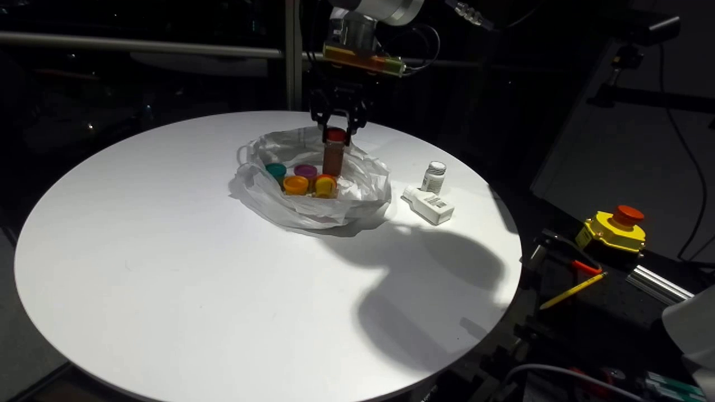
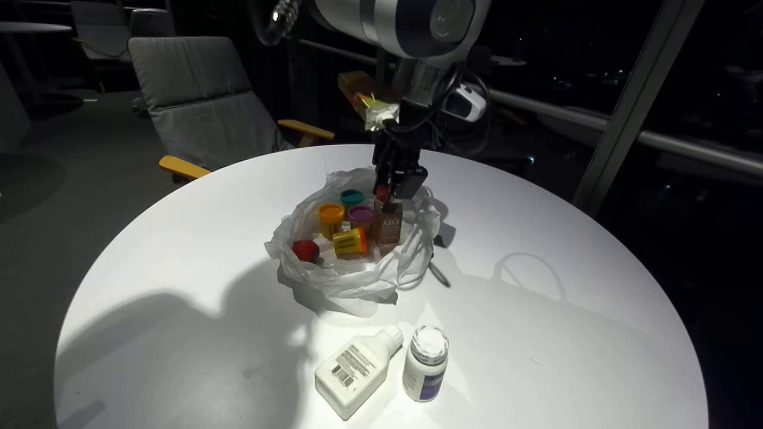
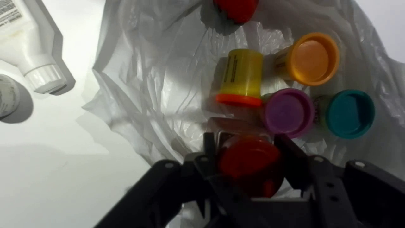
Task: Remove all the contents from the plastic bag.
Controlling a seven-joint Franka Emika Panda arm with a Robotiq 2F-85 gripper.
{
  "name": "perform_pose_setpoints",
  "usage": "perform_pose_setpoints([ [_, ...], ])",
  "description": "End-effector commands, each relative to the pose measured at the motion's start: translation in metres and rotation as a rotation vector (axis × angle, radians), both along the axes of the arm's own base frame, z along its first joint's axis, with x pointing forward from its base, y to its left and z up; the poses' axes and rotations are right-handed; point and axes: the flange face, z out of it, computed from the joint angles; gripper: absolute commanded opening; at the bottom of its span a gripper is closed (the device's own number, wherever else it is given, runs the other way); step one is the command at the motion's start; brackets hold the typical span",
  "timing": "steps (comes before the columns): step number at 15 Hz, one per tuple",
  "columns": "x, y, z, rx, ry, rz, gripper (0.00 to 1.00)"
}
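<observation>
The plastic bag (image 1: pixel 313 214) lies spread open on the round table, whitish and crumpled. Inside it, the brown red-capped bottle (image 1: pixel 333 159) stands upright, and my gripper (image 3: pixel 245 139) is shut on it from above, one finger on each side of the cap. Also in the bag are a purple-lidded cup (image 3: pixel 288 112), a teal-lidded cup (image 3: pixel 349 114), an orange-lidded cup (image 3: pixel 313 60), a yellow cup (image 3: pixel 242 72) on its side and a red piece (image 2: pixel 306 250). Outside it, a white bottle (image 2: pixel 354 369) lies flat beside a small upright white bottle (image 2: pixel 426 363).
The white round table (image 1: pixel 184 290) carries everything. Bag folds (image 3: pixel 142 95) rise around the gripped bottle, and a bag handle loop (image 2: pixel 440 274) trails onto the tabletop. A grey chair (image 2: pixel 191 101) stands behind the table edge. Off the table sits a yellow box with a red button (image 1: pixel 614 229).
</observation>
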Motion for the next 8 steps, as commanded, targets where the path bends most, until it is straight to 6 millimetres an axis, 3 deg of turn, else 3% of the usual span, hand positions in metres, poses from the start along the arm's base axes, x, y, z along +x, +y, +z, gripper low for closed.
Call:
perform_pose_setpoints([
  [1,-0.039,0.006,0.068,-0.01,-0.058,0.011,0.25],
  [3,-0.063,-0.006,0.092,-0.032,-0.077,-0.001,0.25],
  [5,-0.081,-0.024,0.101,-0.043,-0.079,-0.031,0.25],
  [8,-0.1,-0.058,0.087,-0.035,-0.056,-0.073,0.25],
])
